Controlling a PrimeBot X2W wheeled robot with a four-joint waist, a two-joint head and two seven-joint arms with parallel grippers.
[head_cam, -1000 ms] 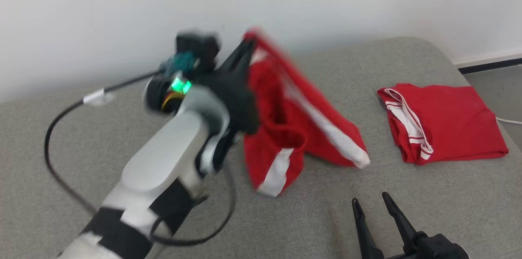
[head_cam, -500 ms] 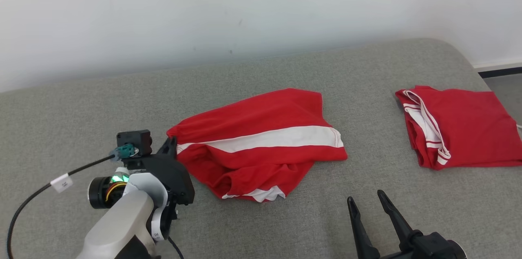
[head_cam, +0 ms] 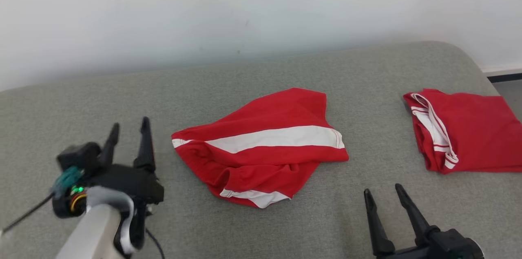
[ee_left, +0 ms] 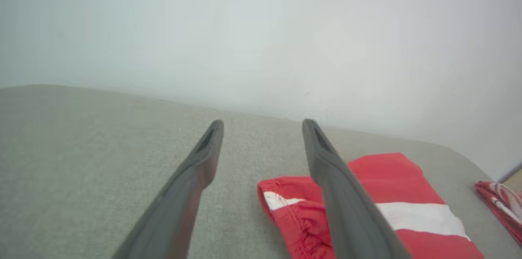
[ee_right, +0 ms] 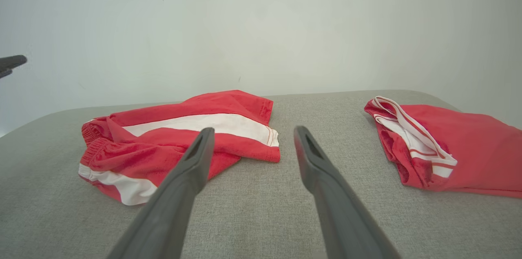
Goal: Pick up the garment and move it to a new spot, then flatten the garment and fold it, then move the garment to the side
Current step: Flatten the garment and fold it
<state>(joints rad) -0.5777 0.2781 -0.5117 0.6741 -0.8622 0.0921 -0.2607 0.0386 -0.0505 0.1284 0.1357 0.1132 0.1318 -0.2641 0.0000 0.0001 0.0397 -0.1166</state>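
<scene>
The pale wall (head_cam: 261,6) runs behind everything, and below it the grey cushion (head_cam: 261,67) carries all the cloth. We take the folded red garment (head_cam: 469,128) as our marker; it lies near the cushion's right end.

Well to the left of that folded piece, about mid-cushion, lies the garment (head_cam: 265,157) we have to work on. It looks like a pair of red shorts, in a loose heap, with one leg spread and the rest bunched beneath it. Nothing is touching it.

Further left of the folded piece, beyond the garment, the left gripper (head_cam: 130,123) stands with its jaws apart and empty, just beside the garment's near end. The right gripper (head_cam: 383,189) sits forward of the gap between the two red pieces, also spread and holding nothing.

We judge the cloth light, limp and not slippery. It will sag and fold on itself when lifted, so a single pinch will not flatten it. The gathered waistband (ee_right: 94,144), at the end farthest from the folded piece, looks the firmest place to grip. The white-trimmed hem (head_cam: 255,197) would suit the other hand.
</scene>
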